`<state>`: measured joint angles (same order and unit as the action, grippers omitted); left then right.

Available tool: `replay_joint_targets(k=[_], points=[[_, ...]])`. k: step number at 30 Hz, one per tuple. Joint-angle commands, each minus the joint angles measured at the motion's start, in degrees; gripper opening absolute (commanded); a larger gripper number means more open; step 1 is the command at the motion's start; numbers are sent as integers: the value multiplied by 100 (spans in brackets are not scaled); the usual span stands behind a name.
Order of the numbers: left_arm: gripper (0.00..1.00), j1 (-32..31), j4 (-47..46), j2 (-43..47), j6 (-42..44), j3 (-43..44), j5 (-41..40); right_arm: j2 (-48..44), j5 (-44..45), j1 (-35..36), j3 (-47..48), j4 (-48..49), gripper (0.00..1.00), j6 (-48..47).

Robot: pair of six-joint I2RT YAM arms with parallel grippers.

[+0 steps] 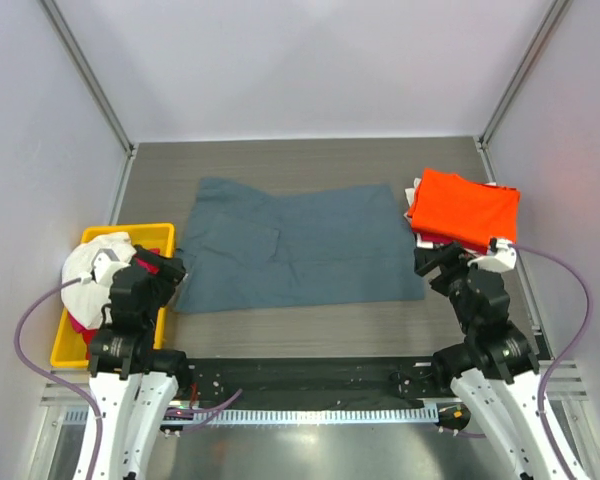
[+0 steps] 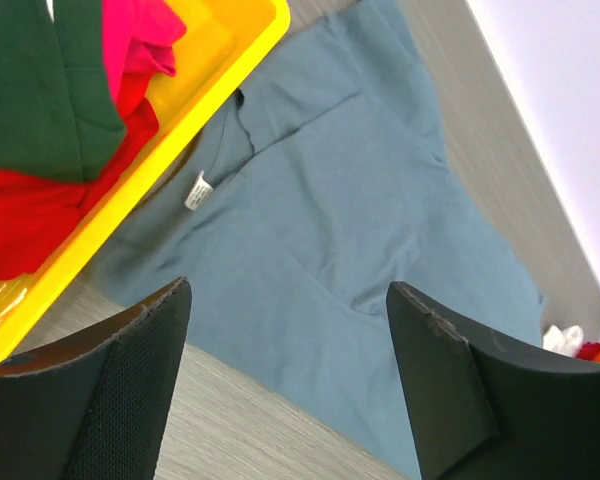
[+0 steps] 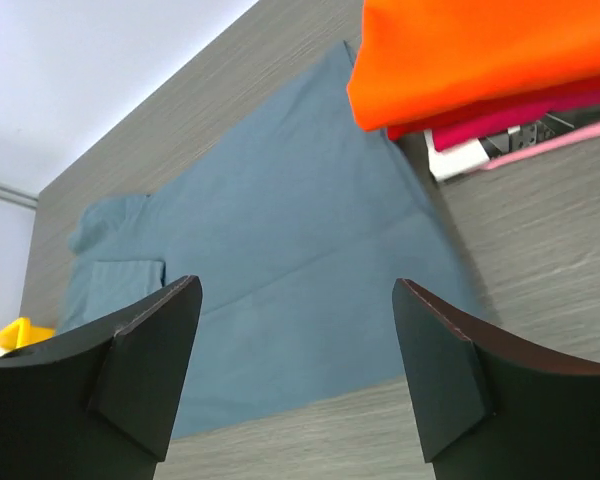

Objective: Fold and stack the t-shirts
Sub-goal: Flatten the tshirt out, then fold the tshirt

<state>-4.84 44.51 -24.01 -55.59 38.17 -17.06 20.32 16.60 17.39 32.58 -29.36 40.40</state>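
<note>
The blue-grey tee (image 1: 300, 245) lies spread flat in the middle of the table (image 1: 310, 160). The orange tee (image 1: 465, 207) tops a folded stack at its right. The left gripper (image 2: 290, 300) and the right gripper (image 3: 295, 290) both stand wide open, holding nothing. A white tee (image 1: 88, 258) lies in the bin (image 1: 155, 230) at left.

Too small to read: the neck label (image 2: 197, 190) on the blue-grey t-shirt (image 2: 370, 230). Hidden under the orange t-shirt (image 3: 480, 50), itself cropped at 1 o'clock of the right wrist view: most of the stack (image 3: 520, 118), only red, pink and white edges showing. Blocked by the left arm (image 1: 130, 310) at 8 o'clock of the top view: part of the yellow bin (image 1: 152, 232) and the t-shirts (image 1: 88, 262) in it.
</note>
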Motion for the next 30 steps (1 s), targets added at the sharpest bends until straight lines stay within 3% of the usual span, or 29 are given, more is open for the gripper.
replay_joint_targets(k=[1, 8, 12, 16, 19, 23, 26, 30], points=[[81, 10, -294, 292, -102, 146, -88, -485, -139, -25, -68, 221, 83, 153], [80, 10, -128, -1376, 803, 980, 1107, 1885, -824, -7, 582, 36, 58, -392], [78, -25, -13, -2457, 1366, 1201, 1652, 3327, -808, 159, 951, 1, 56, -735], [77, -349, -144, -3458, 1499, 1438, 1584, 3829, 157, 537, 1110, 10, 54, -788], [77, -544, -373, -4030, 1586, 1868, 1285, 4128, 370, 538, 1181, 53, 50, -780], [76, -553, -487, -5486, 1701, 2859, 1092, 4322, 563, 538, 1119, 168, 50, -762], [70, -544, -321, -6349, 1745, 3520, 757, 4306, 581, 538, 997, 264, 50, -718], [66, -631, -223, -6477, 1578, 3602, 880, 4095, 599, 538, 821, 247, 50, -701]])
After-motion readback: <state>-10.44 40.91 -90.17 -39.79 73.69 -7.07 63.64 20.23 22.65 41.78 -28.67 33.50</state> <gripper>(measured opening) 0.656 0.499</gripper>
